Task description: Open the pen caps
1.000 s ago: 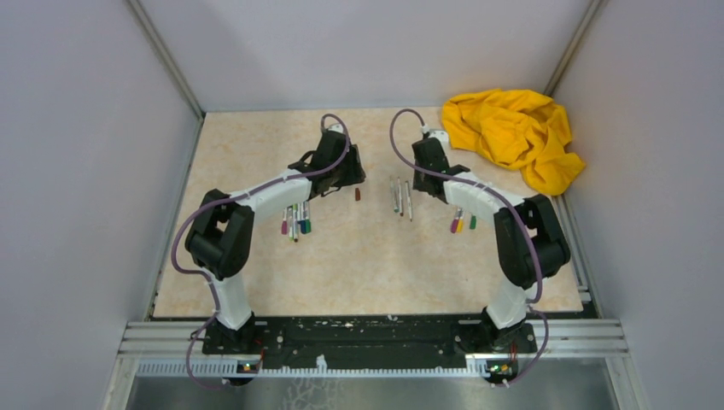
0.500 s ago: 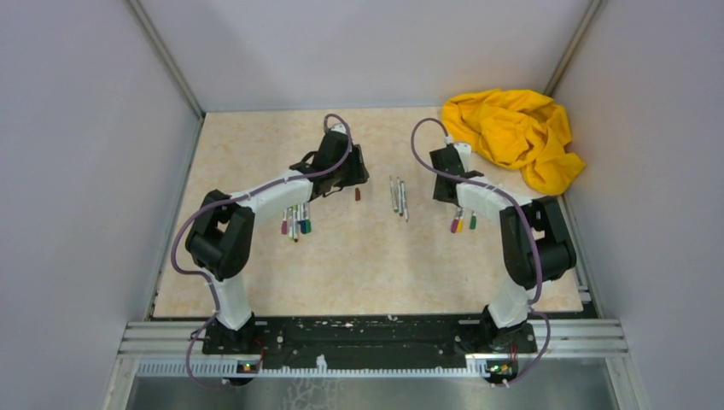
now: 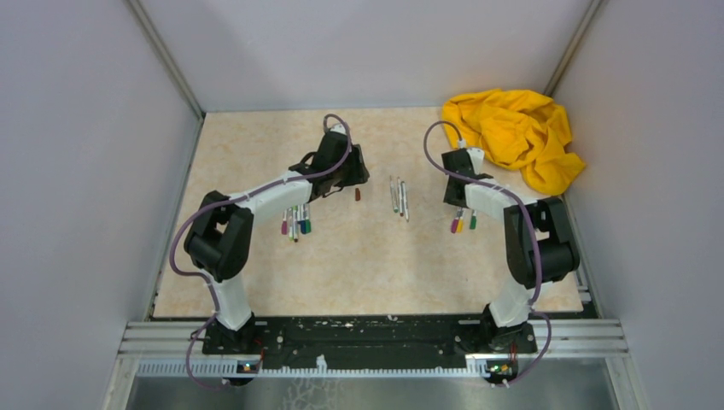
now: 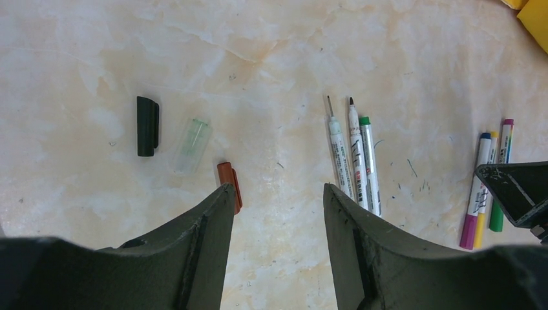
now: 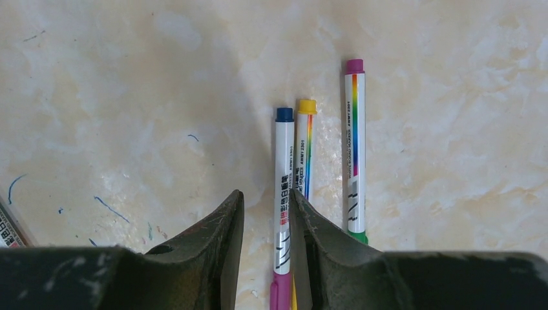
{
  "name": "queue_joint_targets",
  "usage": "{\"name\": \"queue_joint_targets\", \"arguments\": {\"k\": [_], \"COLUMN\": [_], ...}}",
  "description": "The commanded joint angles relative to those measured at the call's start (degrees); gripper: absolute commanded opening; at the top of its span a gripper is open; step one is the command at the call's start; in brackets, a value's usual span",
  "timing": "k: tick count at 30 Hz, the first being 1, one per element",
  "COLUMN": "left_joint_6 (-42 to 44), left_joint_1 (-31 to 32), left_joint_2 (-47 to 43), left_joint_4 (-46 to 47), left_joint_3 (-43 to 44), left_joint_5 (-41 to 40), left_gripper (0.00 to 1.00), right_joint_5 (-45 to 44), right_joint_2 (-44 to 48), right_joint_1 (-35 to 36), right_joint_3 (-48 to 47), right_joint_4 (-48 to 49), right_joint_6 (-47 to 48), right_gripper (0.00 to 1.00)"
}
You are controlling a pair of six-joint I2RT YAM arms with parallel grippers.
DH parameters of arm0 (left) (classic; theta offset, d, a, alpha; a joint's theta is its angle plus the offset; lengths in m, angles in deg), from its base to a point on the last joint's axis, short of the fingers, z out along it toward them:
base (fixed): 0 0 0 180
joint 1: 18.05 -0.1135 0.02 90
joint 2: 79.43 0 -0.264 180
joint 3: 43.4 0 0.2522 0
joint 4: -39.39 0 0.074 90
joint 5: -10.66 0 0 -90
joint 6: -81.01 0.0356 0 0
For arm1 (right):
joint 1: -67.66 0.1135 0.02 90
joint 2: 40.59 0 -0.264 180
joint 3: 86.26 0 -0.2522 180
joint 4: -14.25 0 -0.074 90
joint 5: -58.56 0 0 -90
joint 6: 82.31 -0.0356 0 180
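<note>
Right wrist view: the right gripper [image 5: 265, 194] has swung away from the three bare pens [image 3: 399, 196] at mid-counter. It now hangs over three capped pens [image 5: 354, 148], fingers slightly apart astride the barrel with the purple cap [image 5: 280, 294], likely the next to be pulled. The left gripper [image 4: 278, 187] gapes empty beside a loose black cap [image 4: 147, 126], clear cap [image 4: 192, 143] and red-brown cap [image 4: 229, 186] on the counter [image 4: 97, 51]. No container shows.
</note>
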Motion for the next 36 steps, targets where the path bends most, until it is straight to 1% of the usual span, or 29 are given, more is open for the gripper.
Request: {"name": "queue_joint_targets", "arguments": {"k": [1, 20, 29, 31, 34, 36], "left_joint_6": [0.5, 0.5, 0.6, 0.6, 0.7, 0.9], "left_joint_1": [0.4, 0.6, 0.7, 0.6, 0.6, 0.7], "left_joint_2": [-1.7, -1.4, -1.4, -1.5, -1.8, -2.1], "left_joint_4": [1.4, 1.8, 1.7, 1.7, 1.7, 1.7], "left_joint_3": [-0.7, -0.9, -0.8, -0.9, -1.0, -1.2], "left_joint_5": [0.8, 0.5, 0.4, 0.4, 0.3, 0.2], "left_gripper": [0.59, 0.59, 0.61, 0.61, 0.61, 0.62], "right_joint_5": [0.3, 3.6, 5.4, 5.9, 6.6, 7.0], "right_joint_2": [1.4, -2.2, -4.8, -5.3, -5.5, -5.0], "right_joint_1": [-0.8, -2.9, -3.2, -3.2, -3.3, -3.3], "right_joint_3": [0.0, 0.9, -1.1, -1.4, -1.4, -1.3], "right_joint_4": [2.1, 4.2, 1.9, 1.1, 0.6, 0.6], "right_joint_6": [-0.6, -0.6, -0.7, -0.6, -0.1, 0.2], "right_gripper": [0.31, 0.31, 0.30, 0.25, 0.00, 0.00]}}
